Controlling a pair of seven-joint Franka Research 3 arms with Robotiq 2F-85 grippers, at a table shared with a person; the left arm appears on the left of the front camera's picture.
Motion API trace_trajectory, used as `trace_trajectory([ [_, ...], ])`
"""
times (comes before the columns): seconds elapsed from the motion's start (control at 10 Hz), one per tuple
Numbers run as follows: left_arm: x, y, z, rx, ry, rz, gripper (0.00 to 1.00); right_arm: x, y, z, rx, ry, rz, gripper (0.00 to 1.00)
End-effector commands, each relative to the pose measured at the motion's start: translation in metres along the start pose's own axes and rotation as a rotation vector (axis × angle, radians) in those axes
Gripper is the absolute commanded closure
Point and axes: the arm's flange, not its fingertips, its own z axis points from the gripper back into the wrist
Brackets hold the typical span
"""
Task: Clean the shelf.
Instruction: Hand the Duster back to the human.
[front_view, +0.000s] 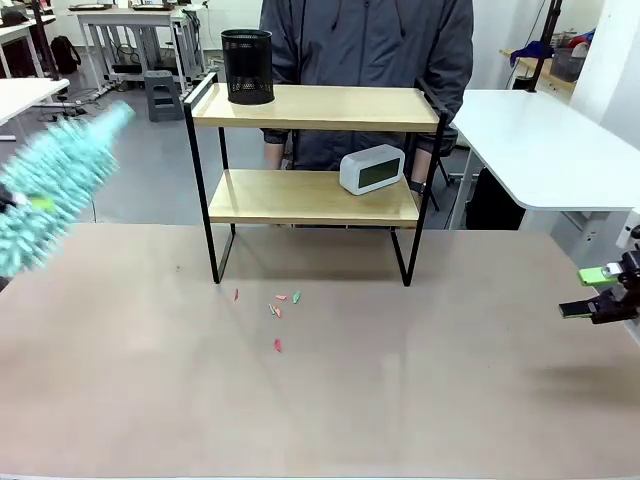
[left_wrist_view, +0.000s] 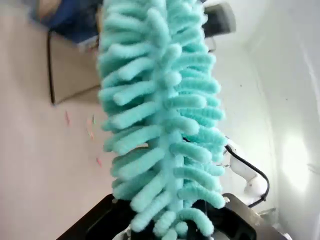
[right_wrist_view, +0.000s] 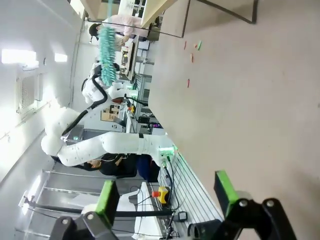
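The shelf (front_view: 315, 108) stands at the table's far side, two wooden boards in a black frame. A black mesh cup (front_view: 247, 66) sits on its top board and a white clock (front_view: 371, 168) on the lower one. Left of it, a fluffy teal duster (front_view: 55, 185) hangs tilted and blurred in the air. My left gripper (left_wrist_view: 170, 227) is shut on the duster (left_wrist_view: 160, 115), whose strands hide its fingers. My right gripper (front_view: 600, 295) hovers open at the table's right edge with nothing between its green pads (right_wrist_view: 107, 197). The duster (right_wrist_view: 106, 55) and shelf legs (right_wrist_view: 220, 17) appear far off.
Small pink and green scraps (front_view: 277, 310) lie on the brown table (front_view: 400, 400) in front of the shelf; they also appear as scraps (left_wrist_view: 90, 131) and scraps (right_wrist_view: 192, 55). A person in a grey jacket (front_view: 370, 40) stands behind the shelf. A white table (front_view: 540, 140) stands at the right.
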Motion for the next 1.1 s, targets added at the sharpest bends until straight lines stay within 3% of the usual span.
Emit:
trace_trajectory([
  [0.0, 0.018, 0.009, -0.013, 0.011, 0.159, 0.226, 1.0, -0.003, 0.001, 0.003, -0.001, 0.0, -0.003, 0.0],
  [0.1, 0.0, 0.0, 0.0, 0.0, 0.0, 0.0, 1.0, -0.003, 0.001, 0.003, -0.001, 0.0, -0.003, 0.0],
  [1.0, 0.0, 0.0, 0.0, 0.0, 0.0, 0.0, 1.0, -0.003, 0.001, 0.003, -0.001, 0.0, -0.003, 0.0],
])
